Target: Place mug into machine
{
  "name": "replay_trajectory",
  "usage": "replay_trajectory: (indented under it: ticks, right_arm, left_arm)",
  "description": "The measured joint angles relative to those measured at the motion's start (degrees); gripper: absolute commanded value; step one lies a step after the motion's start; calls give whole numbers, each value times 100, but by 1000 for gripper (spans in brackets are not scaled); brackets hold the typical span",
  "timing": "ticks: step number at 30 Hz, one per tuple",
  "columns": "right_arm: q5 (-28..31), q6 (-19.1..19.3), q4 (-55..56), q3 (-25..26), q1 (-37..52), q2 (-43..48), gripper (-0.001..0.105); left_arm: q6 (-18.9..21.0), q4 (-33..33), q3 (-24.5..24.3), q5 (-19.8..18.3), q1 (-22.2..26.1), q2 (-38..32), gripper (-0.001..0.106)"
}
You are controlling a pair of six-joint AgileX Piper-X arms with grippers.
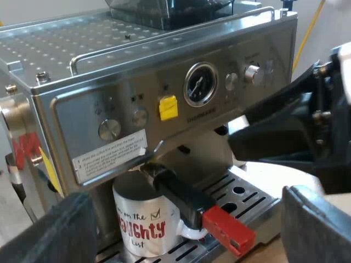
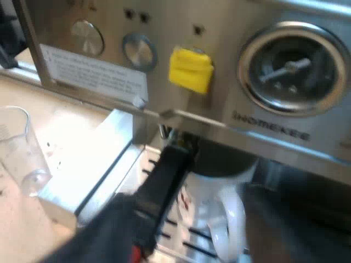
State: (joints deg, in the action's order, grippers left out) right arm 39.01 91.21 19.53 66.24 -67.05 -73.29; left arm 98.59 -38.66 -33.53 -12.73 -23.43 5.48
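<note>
A glossy white ceramic mug (image 1: 140, 222) with red and black lettering stands upright on the slotted steel drip tray (image 1: 258, 205), under the holder (image 1: 178, 192). Its loop handle points toward the tray's front edge. The left gripper (image 1: 186, 219) is spread and empty. The right gripper (image 2: 192, 205) is splayed clear of the mug.

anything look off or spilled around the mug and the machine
Nothing spilled. The mug stands upright on the drip tray, under the locked-in handle. Two small oddities on the espresso machine front: a yellow tag stuck beside the gauge, and the label seems to lift at one corner.
</note>
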Motion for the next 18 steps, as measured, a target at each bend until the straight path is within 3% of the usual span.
replay_trajectory:
  ticks: [3,7,10,13,15,18]
  right_arm:
    - [-21,0,298,0,0,231,69]
    - [-65,52,601,0,22,600,69]
    - [-481,417,851,0,195,1071,69]
    - [-734,468,1031,0,463,1318,69]
    - [-893,487,1292,0,864,1624,69]
    - [-956,487,1714,0,1484,2056,69]
  left_arm:
    - [19,-12,-13,0,0,0,71]
    - [521,-71,-251,0,0,153,71]
    - [799,-71,-699,15,0,533,71]
    - [848,-71,-1058,15,38,829,71]
    - [865,-71,-1562,32,251,1228,71]
    - [881,-120,-1906,33,629,1591,71]
